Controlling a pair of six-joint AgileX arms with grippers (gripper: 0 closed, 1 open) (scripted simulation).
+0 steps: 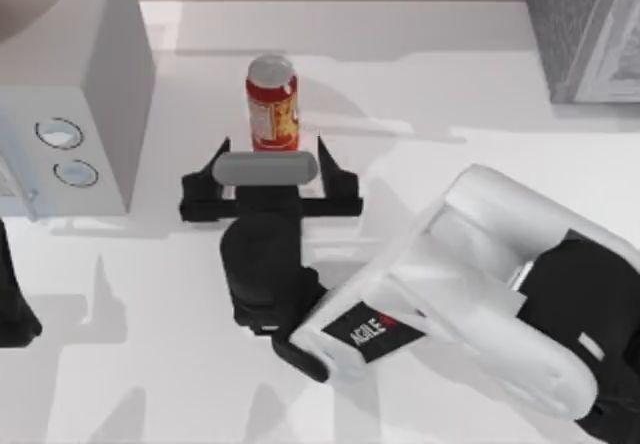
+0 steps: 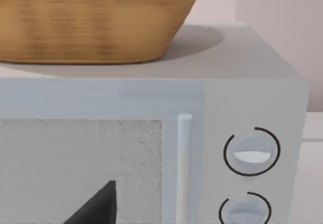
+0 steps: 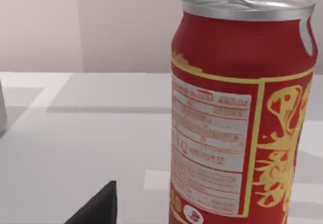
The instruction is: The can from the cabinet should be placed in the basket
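Here the right hand (image 1: 271, 164) sits just above the middle of the top view, its two dark fingers spread wide open, one on each side of the can's foot and clear of it. The can (image 1: 272, 103) stands upright on the white counter (image 1: 450, 84), just beyond the fingertips toward the upper edge of the frame; the right wrist view has it close up, red with a silver top and a yellow-and-white label (image 3: 242, 118). The right arm's white body runs off to the lower right corner. The dark speckled cabinet (image 1: 565, 24) fills the upper right corner, well apart from the can. At the left edge stands a pale box with two round rings (image 1: 90, 94); the left wrist view faces its front, with a woven basket (image 2: 91, 22) resting on top. Whether the left hand (image 2: 96, 206) is open or closed, I cannot tell.
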